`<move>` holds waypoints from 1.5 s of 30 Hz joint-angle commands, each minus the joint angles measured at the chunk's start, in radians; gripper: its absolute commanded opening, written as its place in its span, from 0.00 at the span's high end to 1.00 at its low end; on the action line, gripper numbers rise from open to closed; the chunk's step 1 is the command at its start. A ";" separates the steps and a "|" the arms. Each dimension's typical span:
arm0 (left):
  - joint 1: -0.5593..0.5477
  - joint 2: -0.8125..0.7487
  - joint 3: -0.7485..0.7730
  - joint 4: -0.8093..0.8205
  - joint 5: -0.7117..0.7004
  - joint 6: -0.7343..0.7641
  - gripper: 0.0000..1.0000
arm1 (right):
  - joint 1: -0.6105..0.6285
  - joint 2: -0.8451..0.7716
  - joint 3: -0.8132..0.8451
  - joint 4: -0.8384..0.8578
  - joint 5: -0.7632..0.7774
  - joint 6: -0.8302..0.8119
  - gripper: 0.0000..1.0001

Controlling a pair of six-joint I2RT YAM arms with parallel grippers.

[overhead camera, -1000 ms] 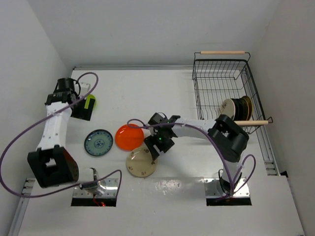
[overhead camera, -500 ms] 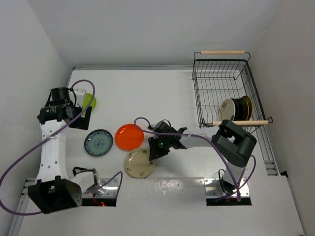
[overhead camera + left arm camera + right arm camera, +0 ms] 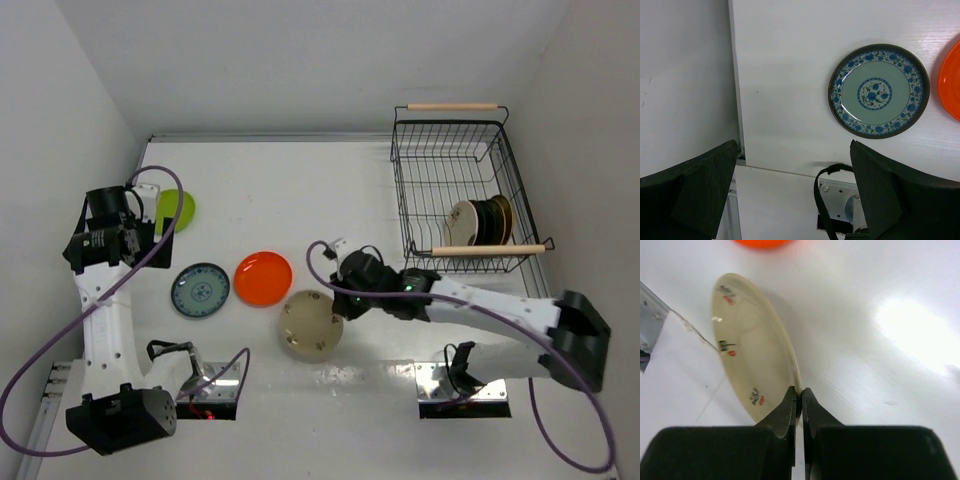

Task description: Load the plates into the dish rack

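Note:
My right gripper (image 3: 345, 300) (image 3: 799, 392) is shut on the rim of a cream plate (image 3: 310, 325) (image 3: 747, 350), which is tipped up on edge just off the table. An orange-red plate (image 3: 264, 278) (image 3: 952, 80), a teal patterned plate (image 3: 200, 290) (image 3: 879, 91) and a lime green plate (image 3: 176, 209) lie flat on the left. The black wire dish rack (image 3: 455, 165) stands at the back right with several plates (image 3: 480, 222) upright in its near end. My left gripper (image 3: 115, 240) (image 3: 795, 195) hangs open above the table's left edge, holding nothing.
The left wall runs close beside the left arm. A metal base plate (image 3: 840, 200) with a black cable loop (image 3: 822, 200) sits at the near edge below the left gripper. Purple cables trail from both arms. The rack's wooden handle (image 3: 488, 249) crosses its near side.
The right gripper has shut on the cream plate's rim and tipped the plate up, shifting it slightly right. The left arm has drawn back from the lime green plate toward the near left.

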 commanded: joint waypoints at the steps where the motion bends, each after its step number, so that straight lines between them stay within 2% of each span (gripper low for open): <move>1: 0.017 -0.006 0.001 0.031 0.007 -0.023 0.01 | 0.012 -0.207 0.144 -0.265 0.252 -0.161 1.00; 3: 0.017 0.004 0.011 0.041 0.016 -0.023 0.01 | -0.007 -0.273 0.301 -0.329 0.360 -0.191 1.00; 4: 0.017 0.005 0.022 0.041 0.016 -0.023 0.01 | -0.013 -0.277 0.342 -0.427 0.436 -0.230 1.00; 6: 0.017 0.035 0.037 0.050 0.027 -0.023 0.01 | -0.033 -0.255 0.504 -0.483 0.578 -0.325 1.00; 7: 0.017 0.035 0.053 0.059 0.027 -0.023 0.01 | -0.039 -0.228 0.539 -0.547 0.754 -0.355 1.00; 8: 0.017 0.050 0.063 0.068 0.036 -0.023 0.01 | -0.052 -0.209 0.607 -0.561 0.809 -0.418 1.00; 10: 0.017 0.087 0.108 0.068 0.059 -0.023 0.01 | -0.190 -0.133 0.726 -0.607 0.878 -0.498 1.00; 11: 0.017 0.101 0.123 0.068 0.072 -0.023 0.01 | -0.235 -0.114 0.753 -0.619 0.869 -0.539 1.00; 12: 0.017 0.116 0.157 0.068 0.073 -0.023 0.01 | -0.378 -0.099 0.810 -0.626 0.855 -0.547 1.00; 14: 0.017 0.159 0.186 0.080 0.073 -0.023 0.01 | -0.462 -0.033 0.836 -0.613 0.805 -0.572 1.00; 15: 0.017 0.187 0.212 0.093 0.073 -0.023 0.01 | -0.556 0.016 0.834 -0.604 0.805 -0.599 1.00; 17: 0.017 0.210 0.232 0.093 0.073 -0.023 0.01 | -0.589 0.041 0.800 -0.516 0.862 -0.638 1.00; 19: 0.017 0.230 0.241 0.119 0.073 -0.023 0.01 | -0.634 0.088 0.768 -0.500 0.926 -0.692 1.00; 25: 0.008 0.316 0.220 0.139 0.082 0.008 0.01 | -0.773 0.216 0.706 -0.445 0.837 -0.669 1.00; 32: 0.008 0.388 0.172 0.169 0.082 0.048 0.01 | -0.807 0.285 0.600 -0.383 0.792 -0.653 1.00; 38: 0.008 0.454 0.163 0.179 0.048 0.069 0.03 | -0.809 0.326 0.496 -0.394 0.789 -0.552 1.00; 45: 0.008 0.482 0.163 0.197 0.039 0.078 0.03 | -0.810 0.336 0.464 -0.395 0.783 -0.489 1.00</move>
